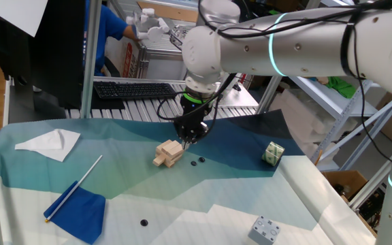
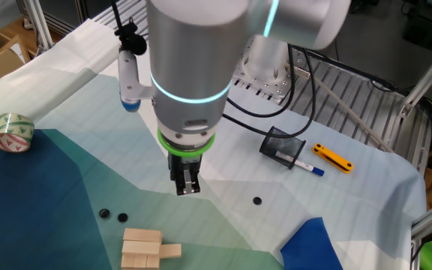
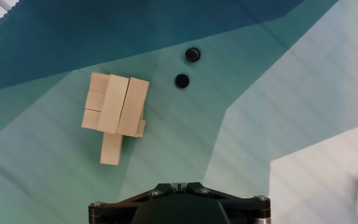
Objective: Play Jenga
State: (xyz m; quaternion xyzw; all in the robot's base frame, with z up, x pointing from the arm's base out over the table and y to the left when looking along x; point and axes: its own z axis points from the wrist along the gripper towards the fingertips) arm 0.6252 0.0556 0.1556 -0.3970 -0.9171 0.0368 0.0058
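Observation:
The Jenga stack (image 1: 169, 153) is a small pile of pale wooden blocks on the teal cloth. It also shows in the other fixed view (image 2: 142, 249) and in the hand view (image 3: 115, 106), where one block (image 3: 111, 149) sticks out from its lower layer. My gripper (image 1: 187, 141) hangs above the cloth just to the right of the stack, apart from it. It points straight down in the other fixed view (image 2: 187, 189). Its fingers are together with nothing between them. In the hand view the gripper's closed fingers show at the bottom edge.
Two small black discs (image 3: 181, 80) lie near the stack. A green-and-white tape roll, a grey metal block (image 1: 265, 229), a blue cloth with a white stick (image 1: 80, 211) and white paper (image 1: 50, 144) lie around. A black mesh holder (image 2: 282, 146) lies farther off.

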